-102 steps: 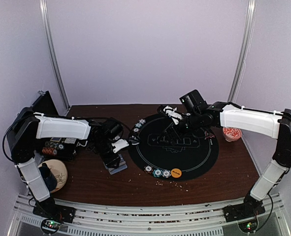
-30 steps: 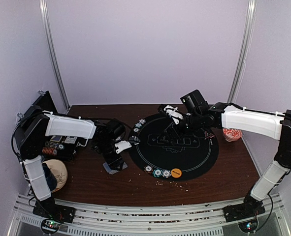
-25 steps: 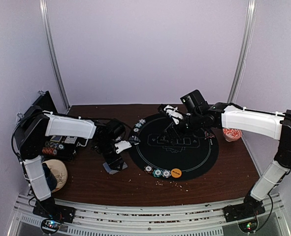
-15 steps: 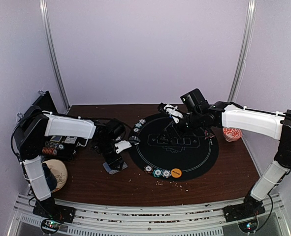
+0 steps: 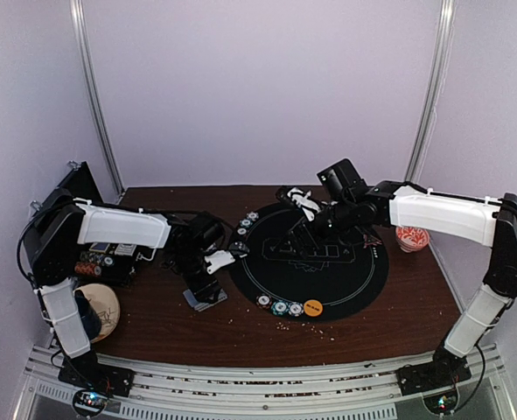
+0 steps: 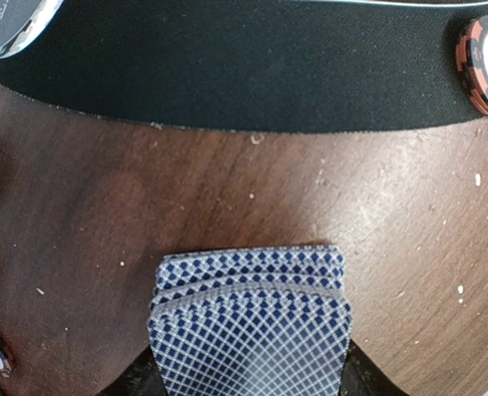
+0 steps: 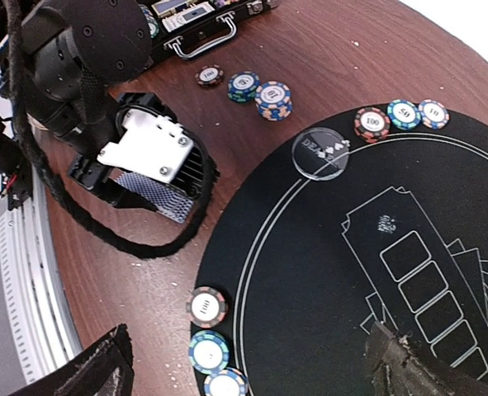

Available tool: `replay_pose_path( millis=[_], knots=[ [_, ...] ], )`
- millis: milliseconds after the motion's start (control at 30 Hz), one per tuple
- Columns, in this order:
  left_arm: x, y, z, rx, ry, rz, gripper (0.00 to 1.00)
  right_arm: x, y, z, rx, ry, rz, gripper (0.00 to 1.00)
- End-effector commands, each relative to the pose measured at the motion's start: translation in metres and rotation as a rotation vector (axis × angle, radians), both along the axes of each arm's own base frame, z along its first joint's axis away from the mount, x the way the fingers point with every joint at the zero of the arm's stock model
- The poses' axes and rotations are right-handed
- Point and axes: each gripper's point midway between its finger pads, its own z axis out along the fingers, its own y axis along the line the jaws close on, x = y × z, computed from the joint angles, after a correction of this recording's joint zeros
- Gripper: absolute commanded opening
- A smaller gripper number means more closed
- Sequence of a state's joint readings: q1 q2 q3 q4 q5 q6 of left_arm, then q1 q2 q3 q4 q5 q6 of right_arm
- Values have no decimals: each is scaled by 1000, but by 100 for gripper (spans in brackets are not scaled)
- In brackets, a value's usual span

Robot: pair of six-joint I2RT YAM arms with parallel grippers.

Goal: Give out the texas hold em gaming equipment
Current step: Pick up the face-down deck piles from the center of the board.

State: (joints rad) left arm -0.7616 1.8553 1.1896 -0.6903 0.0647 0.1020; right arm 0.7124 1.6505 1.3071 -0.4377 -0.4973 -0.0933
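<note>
While the left gripper (image 5: pixel 206 282) sits low over the brown table (image 5: pixel 372 328), just left of the round black mat (image 5: pixel 354 280), its jaws look clamped on a fanned stack of playing cards (image 6: pixel 252 330). Blue diamond backs face up. The fingers are mostly hidden under the stack, so the grasp is read from the cards jutting out of the pincer in the right wrist view. Left wrist view: the cards are over bare wood, apart from the mat edge, with a red striped chip (image 6: pixel 485 62) on the mat rim at the upper right. The right gripper (image 7: pixel 256 371) hangs above the far-left part of the mat, released. Its two dark fingertips (image 7: pixel 103 371) are spread wide with nothing between them. A clear dealer disc (image 7: pixel 321 153) lies on the mat near its left rim. The far chips (image 7: pixel 404 114), three in a row, sit on the mat just beyond it. Three near chips (image 5: pixel 280 307) line the mat's near rim, with an orange disc (image 5: pixel 312 307) just right of them. Three loose chips (image 7: pixel 243 85) lie on the wood between the mat and the chip case (image 5: pixel 101 258), which is at the table's left. A red-and-white bowl (image 5: pixel 412 237) stands on the wood right of the mat, apart from it.
</note>
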Motion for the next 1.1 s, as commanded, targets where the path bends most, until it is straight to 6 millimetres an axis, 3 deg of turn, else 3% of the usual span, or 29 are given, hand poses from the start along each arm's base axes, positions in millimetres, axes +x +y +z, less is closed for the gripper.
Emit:
replay_pose_path(
  millis=[0,133,367,633,833,1067],
  knots=[
    [1,2,14,-2,-37,20,25,-4,9,11,92,35,20,100],
    [3,0,22,-21,-63,26,26,-3,6,6,130,71,7,100],
    [9,-7,42,-74,-118,40,29,-6,0,-27,130,182,13,98],
    [8,-26,56,-108,-157,19,30,-10,10,-57,138,326,37,96],
    [7,-49,78,-163,-209,-9,30,-15,16,-63,176,394,48,98],
    [-5,-85,98,-210,-248,-73,30,-14,21,-53,271,449,39,99]
  ],
)
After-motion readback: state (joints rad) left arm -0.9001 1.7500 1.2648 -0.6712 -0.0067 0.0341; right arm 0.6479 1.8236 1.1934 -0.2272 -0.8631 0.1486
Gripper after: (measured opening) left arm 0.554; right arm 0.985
